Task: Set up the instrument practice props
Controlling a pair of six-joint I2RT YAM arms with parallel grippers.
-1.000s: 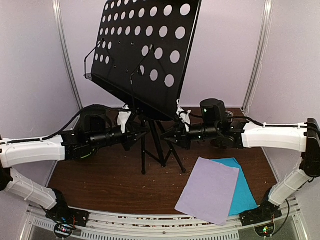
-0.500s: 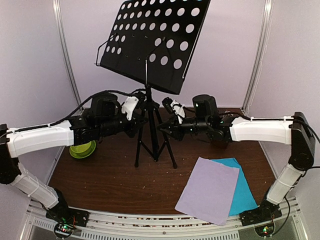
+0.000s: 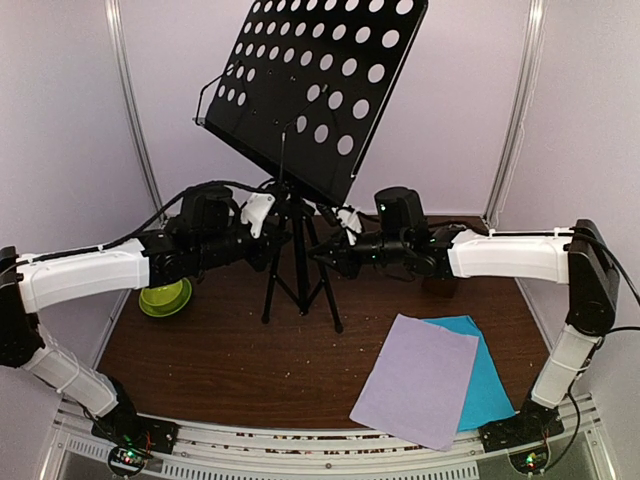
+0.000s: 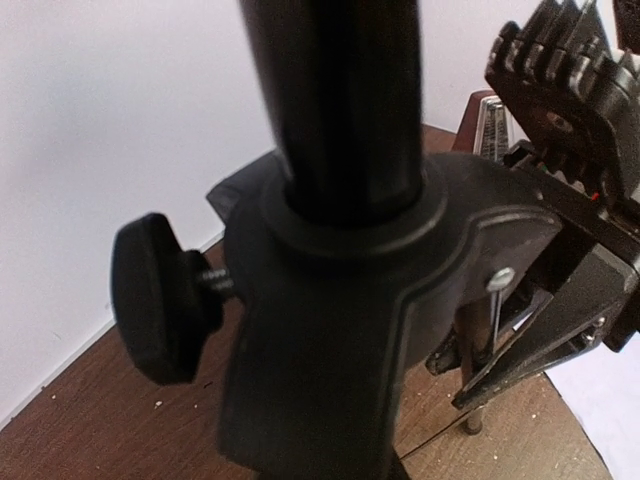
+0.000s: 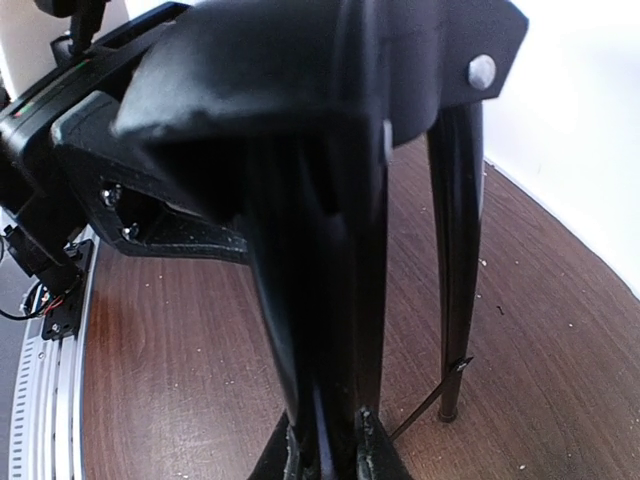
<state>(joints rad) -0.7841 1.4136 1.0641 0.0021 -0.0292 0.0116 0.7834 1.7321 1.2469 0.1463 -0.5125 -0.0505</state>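
Finishing righting the music stand (image 3: 300,275): tipping hard forward a second ago, now standing nearly upright at the back middle of the bench (image 3: 220,350), feet seemingly down. Gripping its hub from both sides, with the left tool (image 3: 268,213) closed on the collar and the right tool (image 3: 335,250) closed by the upper legs. The green bowl (image 3: 165,298) is in view behind the left arm. Leaving the lilac sheet (image 3: 415,380) and cyan sheet (image 3: 492,385) unmoved at front right, probably waiting for the desk.
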